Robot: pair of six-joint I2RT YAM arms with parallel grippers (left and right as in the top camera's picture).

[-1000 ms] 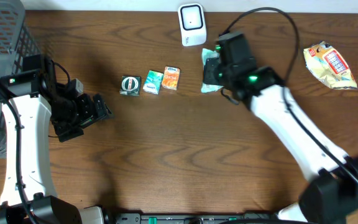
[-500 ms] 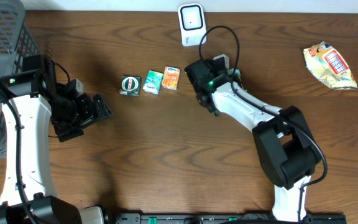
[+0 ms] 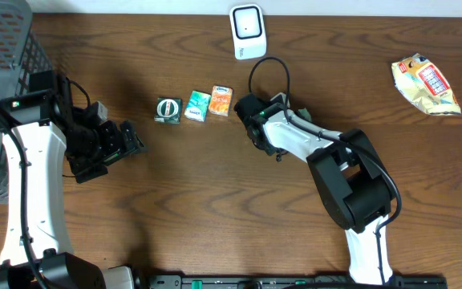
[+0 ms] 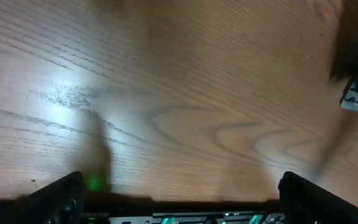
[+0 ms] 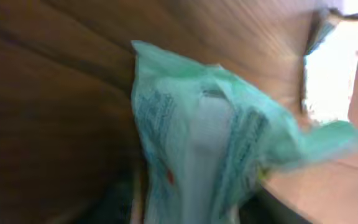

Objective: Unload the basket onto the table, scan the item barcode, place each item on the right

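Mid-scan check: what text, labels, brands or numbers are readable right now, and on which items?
No text reads clearly in any view.
On the mint-green pouch: dark print, too blurred to read.
On the snack bag: red label with pale marks, too small.
On the dark packet, green box and orange box: printing too small.
On the scanner: no readable marking.
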